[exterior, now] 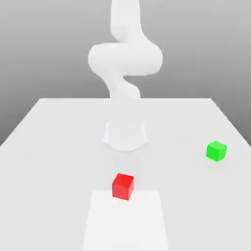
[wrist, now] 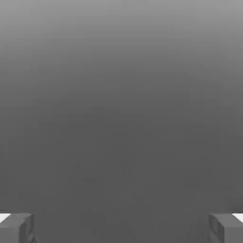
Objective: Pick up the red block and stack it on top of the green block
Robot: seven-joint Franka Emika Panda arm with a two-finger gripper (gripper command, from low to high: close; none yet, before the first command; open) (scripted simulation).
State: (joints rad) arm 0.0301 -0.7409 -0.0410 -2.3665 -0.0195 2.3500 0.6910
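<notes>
The red block (exterior: 122, 186) sits on the white table (exterior: 59, 142), near the front and in line with the arm's base. The green block (exterior: 216, 151) rests on the table far to the exterior view's right, a little further back than the red one. The two blocks are well apart. In the hand view my gripper (wrist: 121, 228) is open, its two grey fingertips (wrist: 16, 228) standing wide apart with nothing between them, facing a plain grey background. Neither block lies between the fingers.
The white arm (exterior: 125, 59) rises from its round base (exterior: 125, 135) at the table's middle and bends upward out of the picture. A paler rectangular patch (exterior: 126, 220) marks the table front, just below the red block.
</notes>
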